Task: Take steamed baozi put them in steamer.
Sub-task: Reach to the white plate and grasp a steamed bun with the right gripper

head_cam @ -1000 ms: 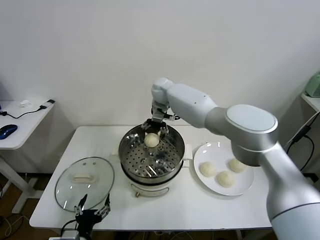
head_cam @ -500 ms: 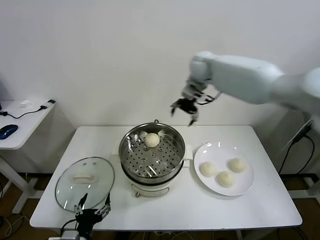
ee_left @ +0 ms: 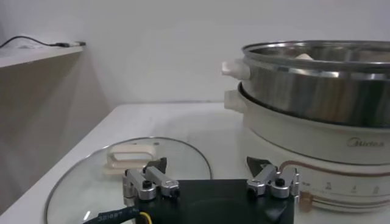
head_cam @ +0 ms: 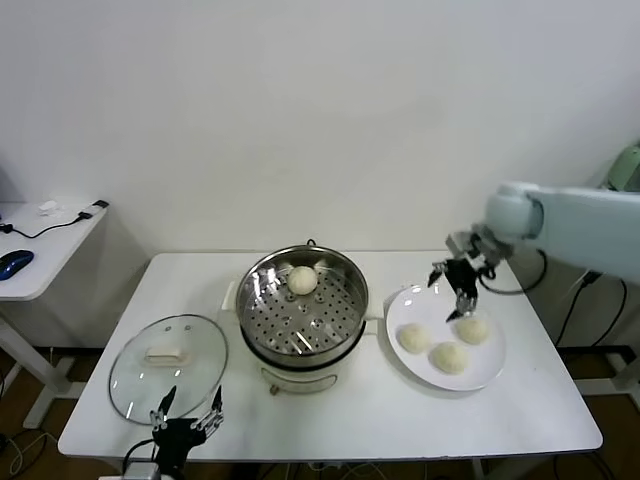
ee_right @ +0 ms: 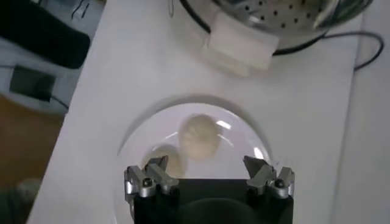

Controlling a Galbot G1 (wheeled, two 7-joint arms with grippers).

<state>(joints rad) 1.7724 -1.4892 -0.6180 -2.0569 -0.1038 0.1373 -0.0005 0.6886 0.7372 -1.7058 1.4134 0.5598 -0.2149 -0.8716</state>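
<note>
**Baozi: one in the steamer, three on the plate**

Baozi lie in two places — one (head_cam: 303,279) sits on the perforated tray at the far side of the steamer (head_cam: 303,312), and three (head_cam: 448,344) wait on the white plate (head_cam: 497,368) just beside it. We see the right gripper (head_cam: 459,285) hanging empty above the plate's far edge, jaws spread wide, which we judge suits closing around a soft, domed bun without squashing it. The glass lid (head_cam: 168,354) rests flat on the table (head_cam: 400,415), leaving the pot open from above. Our left gripper (head_cam: 186,424), also wide and empty, idles at the table's near edge — clear of the working arm.
</note>
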